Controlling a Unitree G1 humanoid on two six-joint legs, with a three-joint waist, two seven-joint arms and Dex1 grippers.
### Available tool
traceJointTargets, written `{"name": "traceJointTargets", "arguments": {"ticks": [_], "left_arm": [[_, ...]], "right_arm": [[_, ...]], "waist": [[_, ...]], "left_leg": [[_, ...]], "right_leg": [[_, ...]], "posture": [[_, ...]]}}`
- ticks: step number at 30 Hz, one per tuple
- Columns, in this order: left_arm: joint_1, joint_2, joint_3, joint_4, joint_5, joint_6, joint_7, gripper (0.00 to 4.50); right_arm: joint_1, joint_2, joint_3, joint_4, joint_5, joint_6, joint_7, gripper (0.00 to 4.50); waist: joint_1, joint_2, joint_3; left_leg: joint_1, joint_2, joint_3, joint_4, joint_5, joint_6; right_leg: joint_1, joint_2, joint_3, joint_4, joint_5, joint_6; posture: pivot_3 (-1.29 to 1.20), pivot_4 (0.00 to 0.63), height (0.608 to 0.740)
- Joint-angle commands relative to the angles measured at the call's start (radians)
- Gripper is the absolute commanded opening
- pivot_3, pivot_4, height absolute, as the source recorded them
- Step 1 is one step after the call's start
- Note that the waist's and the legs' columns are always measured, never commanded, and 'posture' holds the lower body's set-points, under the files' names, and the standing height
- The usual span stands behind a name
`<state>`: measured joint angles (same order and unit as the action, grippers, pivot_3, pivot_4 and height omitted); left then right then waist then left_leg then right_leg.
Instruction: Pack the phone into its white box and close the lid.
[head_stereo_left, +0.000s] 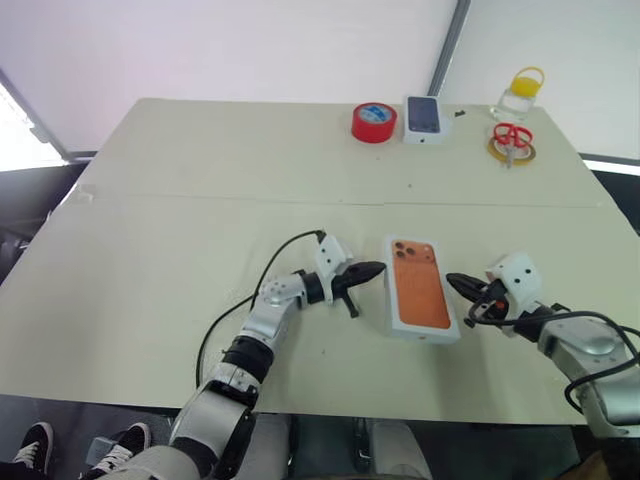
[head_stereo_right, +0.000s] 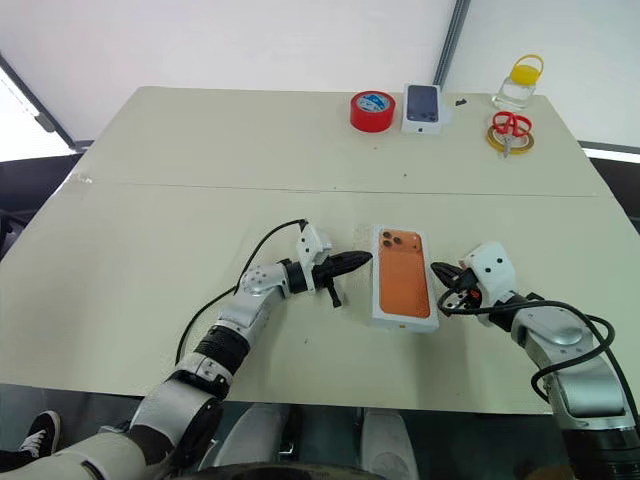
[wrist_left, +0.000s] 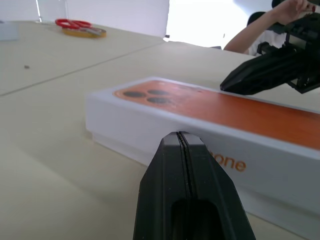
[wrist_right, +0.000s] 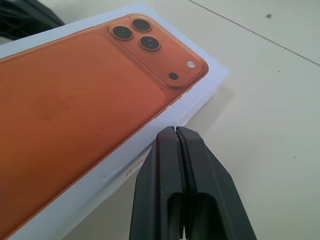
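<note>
The white box (head_stereo_left: 421, 291) lies on the counter (head_stereo_left: 150, 200) with its orange-printed lid on – left gripper (head_stereo_left: 372, 270) and right gripper (head_stereo_left: 456, 282) flank its long sides, each just beside it, jaws shut and holding nothing.

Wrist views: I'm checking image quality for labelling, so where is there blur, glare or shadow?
Left wrist view: the shut black left gripper is fairly sharp up close, the white cardboard box with the orange phone picture is blurrier, and the bright window area behind is blown out. Right wrist view: the shut right gripper is slightly blurred; the box casts a soft shadow on the pale table.
</note>
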<state>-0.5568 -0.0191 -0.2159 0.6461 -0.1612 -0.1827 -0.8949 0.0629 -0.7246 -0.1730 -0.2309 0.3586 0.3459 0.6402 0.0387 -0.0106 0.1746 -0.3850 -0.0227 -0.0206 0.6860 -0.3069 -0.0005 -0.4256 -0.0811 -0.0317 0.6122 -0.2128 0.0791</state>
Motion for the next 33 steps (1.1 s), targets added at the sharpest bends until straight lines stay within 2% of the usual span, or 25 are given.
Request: {"name": "traceJointTargets", "arguments": {"ticks": [1, 7, 11, 15, 18, 22, 25, 28, 31, 33], "left_arm": [[-0.021, -0.013, -0.004, -0.03, 0.004, -0.003, -0.003, 0.0], [-0.005, 0.012, -0.001, -0.07, 0.006, -0.009, -0.007, 0.0], [-0.016, 0.05, 0.02, -0.178, -0.025, 0.046, -0.007, 0.0], [-0.064, 0.028, -0.033, -0.294, -0.02, 0.13, -0.021, 0.0], [-0.147, -0.018, -0.027, -0.212, -0.007, 0.11, 0.005, 0.0], [-0.248, -0.065, -0.059, 0.005, 0.08, 0.028, 0.046, 0.0], [-0.286, -0.072, -0.147, 0.208, 0.218, -0.003, 0.104, 0.0], [-0.286, -0.055, -0.201, 0.318, 0.296, 0.021, 0.113, 0.0], [-0.271, -0.047, -0.169, 0.327, 0.266, 0.029, 0.077, 0.0], [-0.264, -0.041, -0.139, 0.312, 0.229, 0.062, 0.031, 0.0]], "right_arm": [[0.009, 0.004, -0.023, -0.019, -0.009, -0.017, 0.01, 0.05], [0.025, 0.0, -0.051, -0.039, 0.003, -0.016, 0.02, 0.05], [0.002, -0.002, -0.108, -0.04, 0.052, -0.015, 0.041, 0.05], [-0.01, 0.015, -0.15, -0.042, 0.113, -0.008, 0.074, 0.05], [-0.009, 0.041, -0.185, -0.091, 0.246, 0.033, 0.132, 0.05], [0.072, 0.005, -0.128, -0.161, 0.259, 0.059, 0.228, 0.05], [0.157, -0.068, 0.015, -0.17, 0.088, 0.028, 0.258, 0.05], [0.187, -0.118, 0.11, -0.156, -0.067, -0.032, 0.234, 0.05], [0.156, -0.084, 0.087, -0.168, -0.022, 0.0, 0.208, 0.05], [0.14, -0.08, 0.081, -0.163, -0.024, 0.008, 0.203, 0.05]], "waist": [[0.0, 0.0, 0.0], [0.0, 0.0, 0.0], [-0.001, 0.0, 0.0], [0.004, 0.0, 0.0], [0.004, 0.0, 0.0], [0.001, 0.0, 0.0], [-0.002, -0.001, 0.0], [-0.002, -0.005, -0.003], [-0.001, -0.012, -0.009], [-0.003, -0.013, -0.01]], "left_leg": [[0.0, 0.0, 0.0, 0.0, 0.0, 0.0], [0.0, 0.0, 0.0, 0.0, 0.0, 0.0], [0.0, 0.0, 0.0, 0.0, 0.0, 0.0], [0.0, 0.0, 0.0, 0.0, 0.0, 0.0], [0.0, -0.001, 0.0, 0.001, 0.0, 0.0], [0.0, -0.002, 0.0, 0.001, 0.0, 0.0], [0.001, -0.001, 0.0, 0.0, 0.0, 0.001], [0.003, -0.001, 0.0, 0.0, 0.0, 0.0], [0.016, 0.002, -0.003, -0.002, -0.001, 0.001], [0.016, 0.004, -0.005, -0.002, -0.001, 0.001]], "right_leg": [[0.0, 0.0, 0.0, 0.0, 0.0, 0.0], [0.0, 0.0, 0.0, 0.0, 0.0, 0.0], [0.0, 0.0, 0.0, 0.001, 0.0, 0.0], [0.0, 0.0, 0.0, 0.001, 0.0, 0.0], [0.001, 0.0, 0.0, 0.0, 0.0, 0.0], [0.001, -0.001, 0.0, 0.0, 0.0, 0.0], [0.002, 0.0, 0.0, 0.0, 0.0, 0.001], [0.002, 0.001, 0.0, 0.001, 0.0, 0.001], [0.018, 0.002, -0.004, -0.005, -0.006, 0.002], [0.02, 0.003, -0.007, -0.009, -0.006, 0.001]], "posture": [[0.0, 0.15, 0.739], [0.0, 0.15, 0.739], [0.0, 0.15, 0.739], [0.0, 0.15, 0.739], [0.0, 0.15, 0.739], [0.0, 0.15, 0.739], [0.0, 0.15, 0.739], [0.0, 0.15, 0.739], [0.0, 0.15, 0.739], [0.0, 0.15, 0.739]]}}
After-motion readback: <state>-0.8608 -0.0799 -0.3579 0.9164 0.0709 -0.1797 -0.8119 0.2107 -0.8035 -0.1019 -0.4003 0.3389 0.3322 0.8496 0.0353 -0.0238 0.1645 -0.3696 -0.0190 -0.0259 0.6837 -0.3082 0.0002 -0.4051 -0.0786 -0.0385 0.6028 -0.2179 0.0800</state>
